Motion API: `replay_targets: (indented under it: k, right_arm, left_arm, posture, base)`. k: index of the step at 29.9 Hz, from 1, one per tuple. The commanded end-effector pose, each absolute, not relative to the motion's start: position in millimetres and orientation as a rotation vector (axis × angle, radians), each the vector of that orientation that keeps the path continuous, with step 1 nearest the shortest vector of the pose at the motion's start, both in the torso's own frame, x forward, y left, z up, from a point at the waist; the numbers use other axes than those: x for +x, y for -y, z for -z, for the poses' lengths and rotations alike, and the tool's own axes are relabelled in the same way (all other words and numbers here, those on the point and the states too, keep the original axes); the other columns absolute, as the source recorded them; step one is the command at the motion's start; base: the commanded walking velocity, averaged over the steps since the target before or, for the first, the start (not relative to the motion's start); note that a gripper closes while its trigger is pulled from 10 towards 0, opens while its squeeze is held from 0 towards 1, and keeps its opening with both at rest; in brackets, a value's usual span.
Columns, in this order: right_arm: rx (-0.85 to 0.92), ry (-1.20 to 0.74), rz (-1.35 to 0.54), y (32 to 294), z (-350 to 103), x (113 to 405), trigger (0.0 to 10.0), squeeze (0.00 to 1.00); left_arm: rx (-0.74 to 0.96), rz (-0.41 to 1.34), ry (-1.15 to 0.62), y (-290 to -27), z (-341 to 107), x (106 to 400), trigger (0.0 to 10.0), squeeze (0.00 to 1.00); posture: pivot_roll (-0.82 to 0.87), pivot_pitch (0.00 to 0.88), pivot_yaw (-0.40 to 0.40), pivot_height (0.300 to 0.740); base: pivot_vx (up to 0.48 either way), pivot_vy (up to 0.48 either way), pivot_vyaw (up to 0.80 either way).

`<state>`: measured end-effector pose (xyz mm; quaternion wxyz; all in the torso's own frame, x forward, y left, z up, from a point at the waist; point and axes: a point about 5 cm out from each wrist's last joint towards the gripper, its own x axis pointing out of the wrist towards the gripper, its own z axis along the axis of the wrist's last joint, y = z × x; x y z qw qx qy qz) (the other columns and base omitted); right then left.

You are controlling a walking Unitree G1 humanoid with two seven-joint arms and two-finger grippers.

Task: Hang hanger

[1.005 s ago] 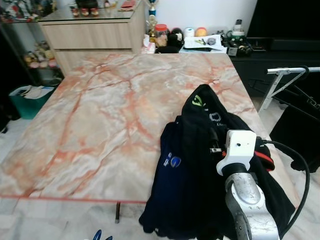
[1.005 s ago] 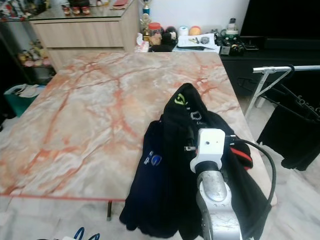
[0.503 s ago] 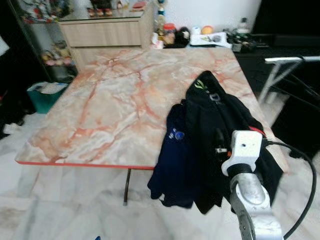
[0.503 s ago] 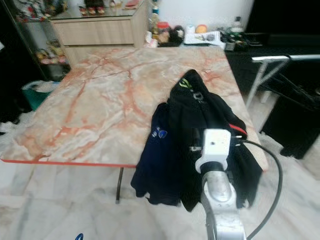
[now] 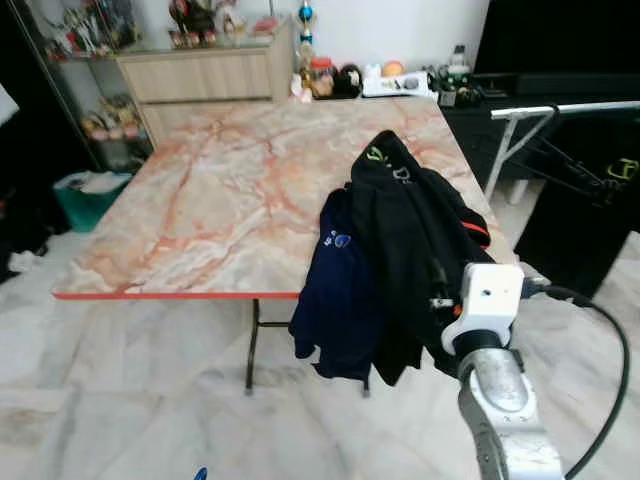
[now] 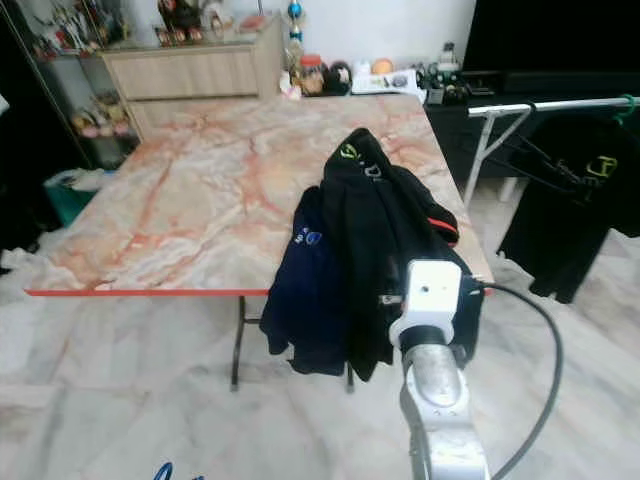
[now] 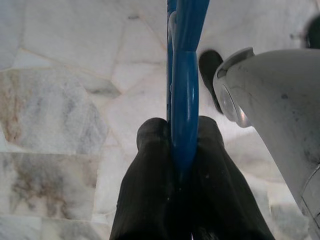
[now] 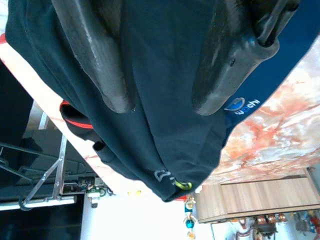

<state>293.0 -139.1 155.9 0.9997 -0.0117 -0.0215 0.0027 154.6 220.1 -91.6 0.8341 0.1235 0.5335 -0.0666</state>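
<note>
Left eye view: dark garments [image 5: 400,250] over table [image 5: 220,200] edge, drying rack [image 5: 560,110] beside

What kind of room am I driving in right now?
Most likely a home's dining or living area: a marble-pattern table with dark clothes draped over its edge, a wooden sideboard of ornaments, and a clothes rack with a hanging garment.
</note>
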Motion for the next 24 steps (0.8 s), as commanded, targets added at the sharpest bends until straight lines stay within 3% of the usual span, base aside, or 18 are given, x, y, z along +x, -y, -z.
replay_targets:
  k: [1,24]
  right_arm:
    - [-0.027,0.053,-0.017,136.3,-158.3,293.7,10.0,0.00]
    - [-0.015,0.024,0.031,144.0,-150.9,293.5,10.0,0.00]
  left_arm:
    - [0.295,0.142,-1.136,-224.8,91.1,153.4,10.0,0.00]
    - [0.289,0.139,-1.137,-224.9,91.1,153.5,10.0,0.00]
  posture:
    - [-0.09,0.061,0.072,0.740]
    - [-0.09,0.066,0.071,0.740]
  base:
    - [0.000,-0.480,0.00]
    - [0.000,-0.480,0.00]
